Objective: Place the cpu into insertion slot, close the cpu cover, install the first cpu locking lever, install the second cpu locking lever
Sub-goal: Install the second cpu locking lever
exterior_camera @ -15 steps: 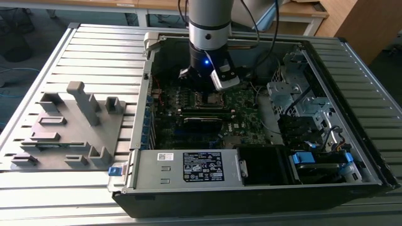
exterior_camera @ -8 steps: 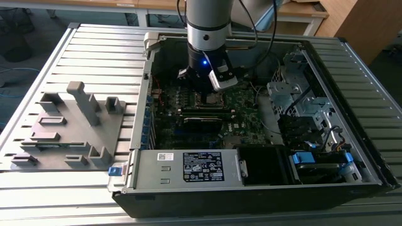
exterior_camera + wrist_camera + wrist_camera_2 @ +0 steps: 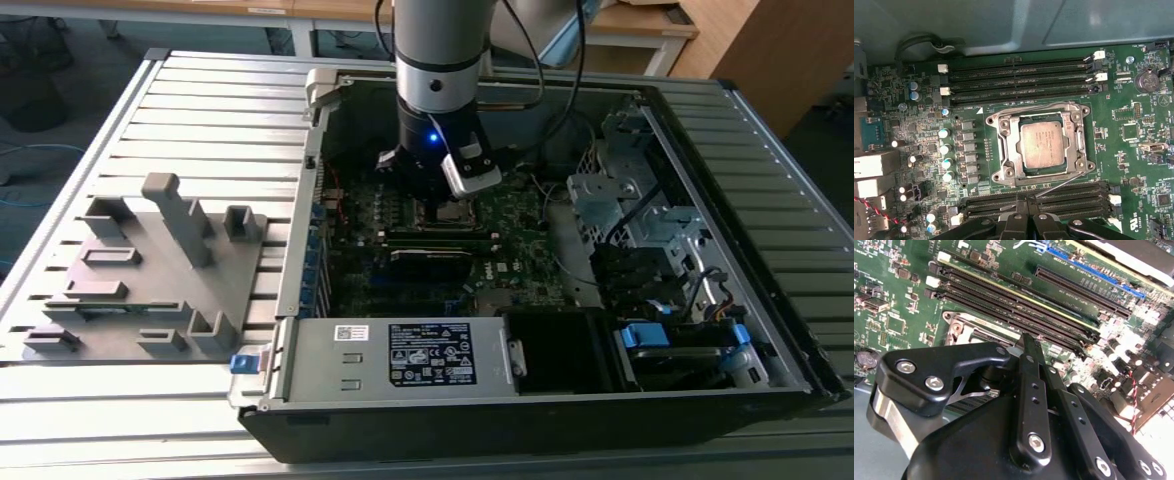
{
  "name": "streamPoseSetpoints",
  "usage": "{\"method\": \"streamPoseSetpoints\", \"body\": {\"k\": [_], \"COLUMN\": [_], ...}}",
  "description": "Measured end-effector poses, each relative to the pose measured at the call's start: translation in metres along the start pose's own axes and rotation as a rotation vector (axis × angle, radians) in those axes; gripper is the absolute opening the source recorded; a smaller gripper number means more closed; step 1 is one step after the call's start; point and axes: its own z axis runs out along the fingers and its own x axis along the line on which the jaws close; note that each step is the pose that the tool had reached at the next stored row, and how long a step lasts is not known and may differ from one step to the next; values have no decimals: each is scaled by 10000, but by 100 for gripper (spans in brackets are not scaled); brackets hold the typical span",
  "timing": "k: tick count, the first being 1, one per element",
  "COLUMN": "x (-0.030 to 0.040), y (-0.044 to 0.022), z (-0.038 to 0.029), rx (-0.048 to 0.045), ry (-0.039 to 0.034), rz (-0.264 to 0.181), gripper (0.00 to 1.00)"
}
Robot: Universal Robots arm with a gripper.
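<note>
Where the slatted metal table (image 3: 200,110) carries an open computer case (image 3: 747,330), the arm (image 3: 441,60) is seen in the exterior view reaching down into the case over the dark green motherboard (image 3: 514,250). A grey moulded fixture (image 3: 147,270) lies on the table at the exterior view's left, close beside the case. In the first wrist view the cpu (image 3: 1041,145) is seated flat in the insertion slot (image 3: 1026,167), with the cpu cover (image 3: 1006,150) lowered around it so that the chip's silver top shows through the square cut-out. A thin locking lever (image 3: 1061,182) is seen running slantwise from the cover's edge toward the black pincer (image 3: 1026,210), which sits just beside the long black memory slots (image 3: 1019,80). The pincer's fingers (image 3: 1029,385) are drawn narrow, close together, and the lever's end appears to lie just at their tips; whether it is truly gripped cannot be told.
</note>
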Motion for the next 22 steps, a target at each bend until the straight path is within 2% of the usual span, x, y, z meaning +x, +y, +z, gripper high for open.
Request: {"method": "streamPoseSetpoints", "body": {"k": [14,22], "x": [5,55], "y": [-1,-8], "z": [35,46], "rx": [-5,-3], "ry": [-2,0], "rz": [0,1], "gripper": [10,10]}}
